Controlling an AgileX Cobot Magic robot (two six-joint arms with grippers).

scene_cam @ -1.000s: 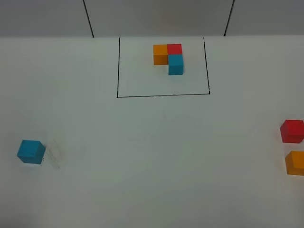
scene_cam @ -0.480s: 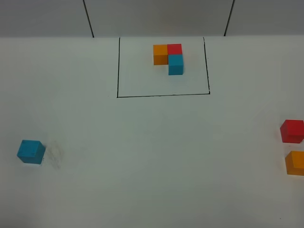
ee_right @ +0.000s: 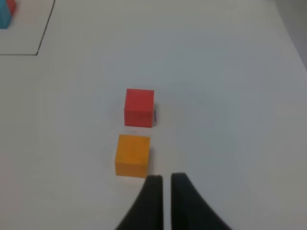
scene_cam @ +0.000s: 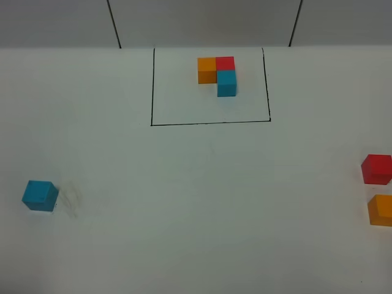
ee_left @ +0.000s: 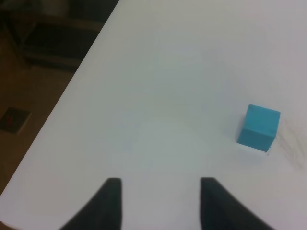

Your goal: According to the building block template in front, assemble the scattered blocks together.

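The template [scene_cam: 218, 75] is an L of orange, red and blue cubes inside a black drawn rectangle at the table's back. A loose blue cube [scene_cam: 40, 195] lies at the far left, also in the left wrist view [ee_left: 258, 126]. A loose red cube [scene_cam: 376, 169] and a loose orange cube [scene_cam: 381, 210] lie at the far right, one behind the other; they also show in the right wrist view as red [ee_right: 139, 107] and orange [ee_right: 132, 155]. My left gripper [ee_left: 160, 184] is open and empty, apart from the blue cube. My right gripper [ee_right: 163, 179] is shut and empty, above and short of the orange cube.
The white table [scene_cam: 196, 202] ends close to the blue cube on the left, with dark floor [ee_left: 33, 72] beyond that edge. The table's right edge runs well to the right of the red and orange cubes. Neither arm shows in the exterior high view.
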